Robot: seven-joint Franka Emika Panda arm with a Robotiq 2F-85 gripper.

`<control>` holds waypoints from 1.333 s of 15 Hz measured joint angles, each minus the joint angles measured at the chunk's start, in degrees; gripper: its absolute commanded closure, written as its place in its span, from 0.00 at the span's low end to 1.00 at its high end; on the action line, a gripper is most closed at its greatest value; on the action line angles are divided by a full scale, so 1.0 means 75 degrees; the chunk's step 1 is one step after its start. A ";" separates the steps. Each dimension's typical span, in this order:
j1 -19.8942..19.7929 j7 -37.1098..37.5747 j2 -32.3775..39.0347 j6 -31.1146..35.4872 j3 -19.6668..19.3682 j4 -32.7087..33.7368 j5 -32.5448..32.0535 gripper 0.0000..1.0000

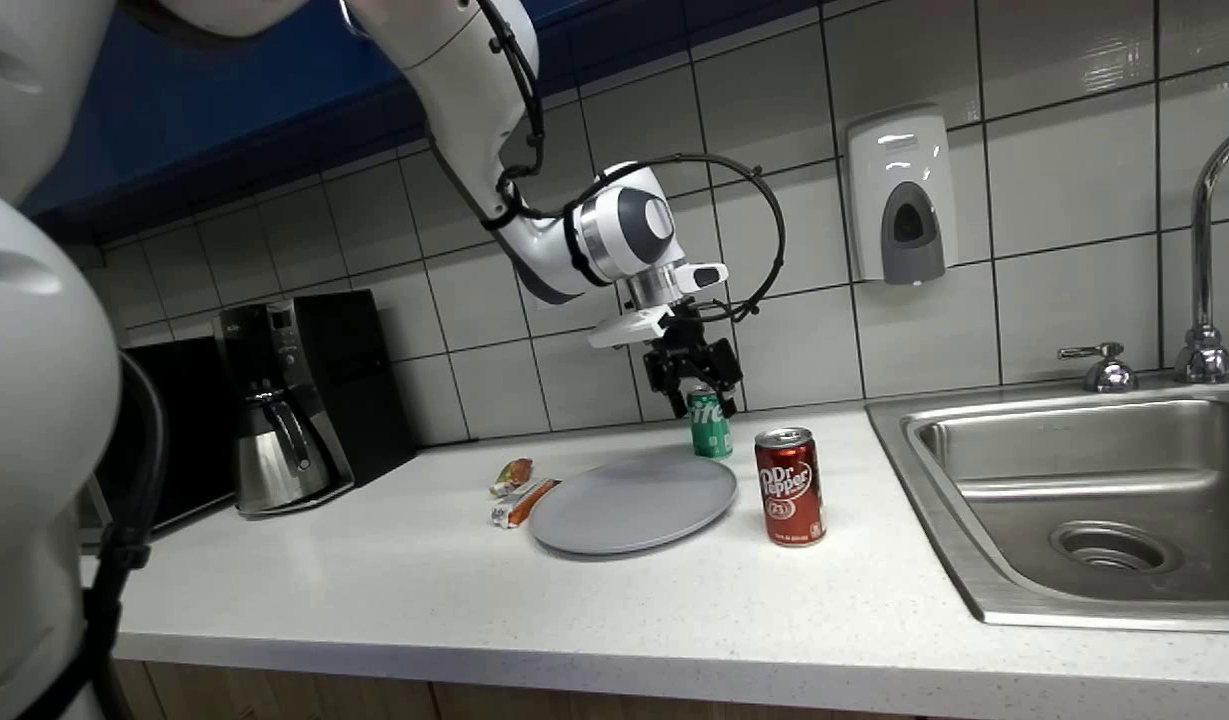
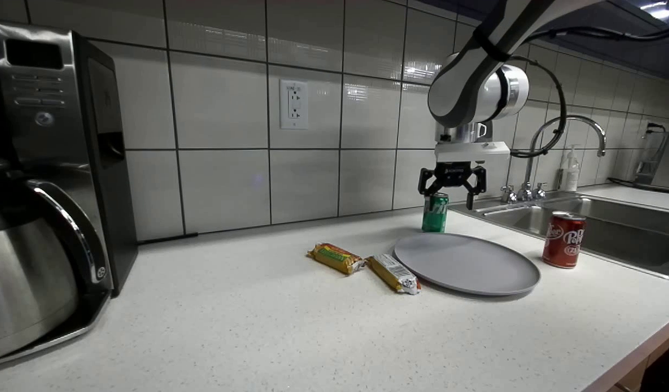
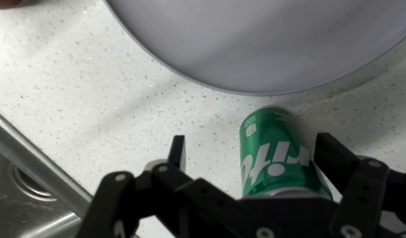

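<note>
My gripper (image 1: pixel 705 404) is open, pointing down, with its fingers spread around the upper part of a green soda can (image 1: pixel 711 437). The gripper (image 2: pixel 449 203) and the upright can (image 2: pixel 435 218) also show in an exterior view. In the wrist view, the can (image 3: pixel 272 148) stands between the fingertips (image 3: pixel 250 143), much nearer the right finger; I cannot tell whether that finger touches it. The can's top is partly hidden by the gripper body. A grey plate (image 2: pixel 470 264) lies beside the can. A red Dr Pepper can (image 1: pixel 789 490) stands upright past the plate.
Two wrapped bars, one (image 2: pixel 336 258) and another (image 2: pixel 393 274), lie by the plate. A steel sink (image 1: pixel 949 545) with a faucet (image 1: pixel 1204 250) is set into the counter. A coffee maker (image 1: pixel 304 390) stands at the opposite end. A tiled wall with a soap dispenser (image 1: pixel 899 195) rises behind.
</note>
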 measured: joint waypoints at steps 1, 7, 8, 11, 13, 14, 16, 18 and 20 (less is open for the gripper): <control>-0.0001 -0.0032 0.0085 0.0000 0.0016 0.0093 0.0015 0.00; -0.0026 -0.0060 0.0444 0.0000 0.0036 0.0610 0.0028 0.00; -0.0030 -0.0060 0.0476 0.0000 0.0036 0.0665 0.0028 0.00; -0.0045 -0.0071 0.0576 0.0000 0.0061 0.0827 0.0143 0.00; -0.0059 -0.0082 0.0633 0.0000 0.0084 0.0917 0.0306 0.00; -0.0069 -0.0097 0.0655 0.0000 0.0096 0.0956 0.0404 0.00; -0.0102 -0.0111 0.0692 0.0001 0.0122 0.1023 0.0552 0.00; -0.0140 -0.0126 0.0713 0.0004 0.0146 0.1063 0.0661 0.00; -0.0178 -0.0140 0.0730 0.0004 0.0161 0.1083 0.0730 0.00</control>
